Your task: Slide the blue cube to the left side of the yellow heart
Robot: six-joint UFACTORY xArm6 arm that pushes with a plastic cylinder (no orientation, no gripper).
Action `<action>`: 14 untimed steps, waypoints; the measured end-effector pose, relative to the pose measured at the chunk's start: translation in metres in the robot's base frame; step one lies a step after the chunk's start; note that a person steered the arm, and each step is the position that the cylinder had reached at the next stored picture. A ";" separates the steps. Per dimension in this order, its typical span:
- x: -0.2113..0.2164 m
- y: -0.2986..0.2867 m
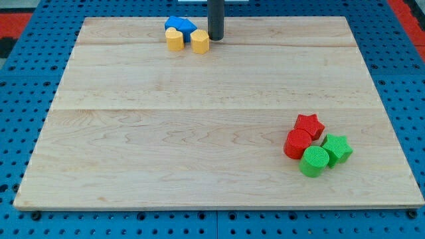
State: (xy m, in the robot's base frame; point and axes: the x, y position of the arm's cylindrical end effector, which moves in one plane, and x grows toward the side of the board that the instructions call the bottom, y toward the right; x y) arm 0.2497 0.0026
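Two blue blocks [180, 25], their shapes unclear, lie at the view's top of the wooden board [199, 133]. Just below them stand two yellow blocks: one [174, 39] on the left, whose top looks heart-like, and one [200, 41] on the right that looks hexagonal. Both touch or nearly touch the blue blocks. My tip [216, 38] stands on the board right beside the right yellow block, on its right side, and to the right of the blue blocks.
At the view's lower right sits a tight cluster: a red star [309, 125], a red cylinder [298, 143], a green star [337, 147] and a green cylinder [314, 161]. A blue pegboard [26, 79] surrounds the board.
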 end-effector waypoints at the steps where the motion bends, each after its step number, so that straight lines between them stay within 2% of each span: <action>1: -0.018 -0.028; 2: -0.023 -0.069; 3: -0.051 -0.074; 4: -0.053 -0.104; 5: -0.022 -0.122; 6: -0.015 -0.142; 7: -0.041 -0.150; 8: -0.057 -0.187; 10: -0.013 -0.175; 14: -0.013 -0.175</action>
State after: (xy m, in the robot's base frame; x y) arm 0.2366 -0.1727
